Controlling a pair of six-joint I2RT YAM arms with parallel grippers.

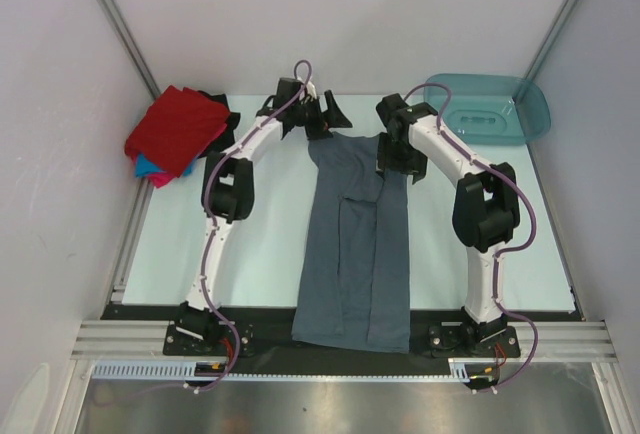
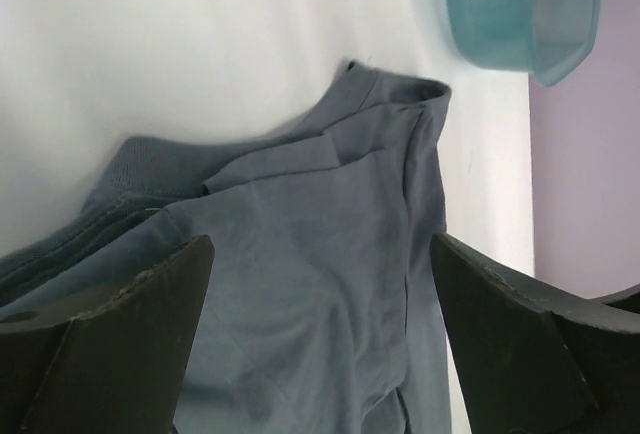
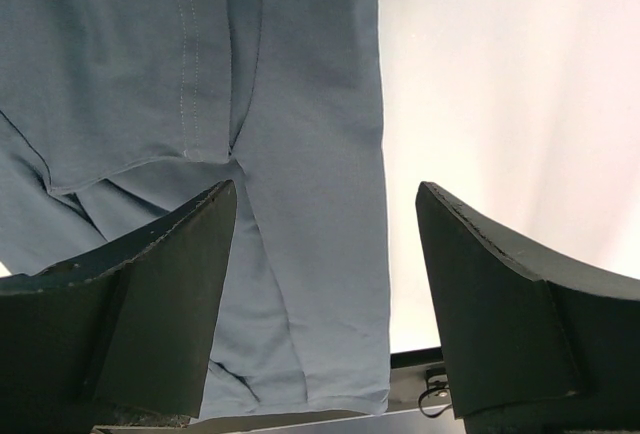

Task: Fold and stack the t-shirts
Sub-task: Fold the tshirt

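A slate grey-blue t-shirt [image 1: 352, 244] lies in a long strip down the middle of the table, both sides folded in and its hem hanging over the near edge. My left gripper [image 1: 326, 120] hovers open over its far collar end [image 2: 300, 254], jaws wide and empty [image 2: 322, 246]. My right gripper [image 1: 393, 160] is open above the shirt's right edge [image 3: 310, 104], nothing between its fingers [image 3: 325, 196]. A pile of folded t-shirts sits at the back left, red [image 1: 176, 128] on top, with bright blue [image 1: 148, 165], pink [image 1: 166, 180] and black [image 1: 216, 103] showing beneath.
A teal plastic tub [image 1: 490, 109] stands at the back right corner, also seen in the left wrist view as the tub [image 2: 520, 9]. White walls close in the table on three sides. A black rail [image 1: 150, 311] runs along the near edge by the arm bases.
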